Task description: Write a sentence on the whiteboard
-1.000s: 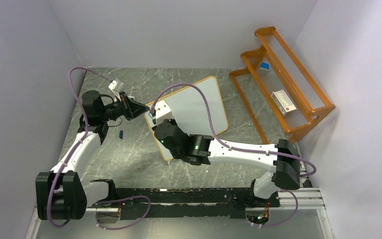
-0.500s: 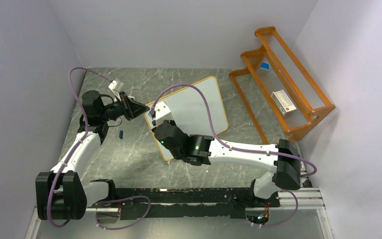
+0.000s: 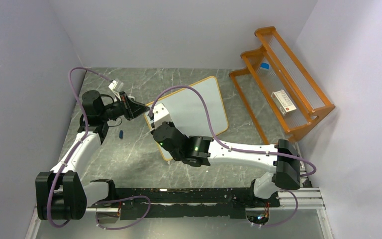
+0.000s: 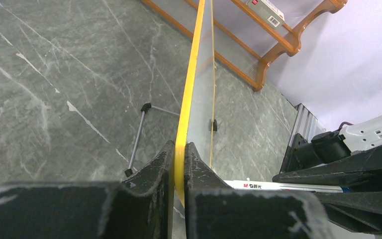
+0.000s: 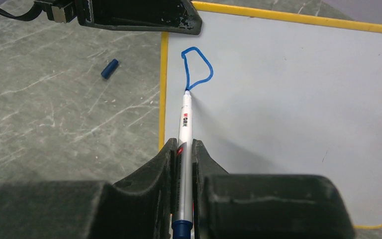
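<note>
Bright, even overhead light; soft faint shadows; wrist-view foregrounds blurred.

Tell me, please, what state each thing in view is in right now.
whiteboard, propped at a tilt, left edge clamped, nearly blank
sentence, barely begun: one blue loop
marker, uncapped, tip on the whiteboard
cap, off, lying on the table
left gripper, shut on the whiteboard's frame
right gripper, shut on the marker
</note>
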`<state>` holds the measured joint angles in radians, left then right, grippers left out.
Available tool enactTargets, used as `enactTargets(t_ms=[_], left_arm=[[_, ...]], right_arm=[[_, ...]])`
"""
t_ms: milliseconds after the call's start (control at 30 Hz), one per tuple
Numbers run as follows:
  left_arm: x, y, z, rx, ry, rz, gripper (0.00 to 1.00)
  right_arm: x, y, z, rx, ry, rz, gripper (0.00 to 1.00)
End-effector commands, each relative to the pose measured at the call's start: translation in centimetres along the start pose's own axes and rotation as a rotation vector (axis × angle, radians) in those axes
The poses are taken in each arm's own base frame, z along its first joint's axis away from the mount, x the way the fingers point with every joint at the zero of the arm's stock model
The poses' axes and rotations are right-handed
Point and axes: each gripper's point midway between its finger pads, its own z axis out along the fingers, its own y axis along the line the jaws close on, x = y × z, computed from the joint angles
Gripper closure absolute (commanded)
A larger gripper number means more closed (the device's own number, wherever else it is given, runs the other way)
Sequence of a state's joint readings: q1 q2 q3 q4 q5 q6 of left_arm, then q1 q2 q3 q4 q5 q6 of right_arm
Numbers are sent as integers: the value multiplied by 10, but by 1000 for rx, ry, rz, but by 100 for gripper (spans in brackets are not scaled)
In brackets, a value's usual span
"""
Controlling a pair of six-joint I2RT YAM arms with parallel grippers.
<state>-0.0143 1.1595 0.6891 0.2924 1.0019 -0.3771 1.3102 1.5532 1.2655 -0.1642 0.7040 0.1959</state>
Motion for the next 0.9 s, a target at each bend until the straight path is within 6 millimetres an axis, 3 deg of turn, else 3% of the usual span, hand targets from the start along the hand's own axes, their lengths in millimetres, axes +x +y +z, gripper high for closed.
enactTargets(t_ms=[0,867], left_arm=[[21,1,2,0,63,-42,95],[21,1,2,-1,64,-42,95]], right_arm=[[0,0,3,22,-5,2,100],[12,-24,-3,131,12,3,100]])
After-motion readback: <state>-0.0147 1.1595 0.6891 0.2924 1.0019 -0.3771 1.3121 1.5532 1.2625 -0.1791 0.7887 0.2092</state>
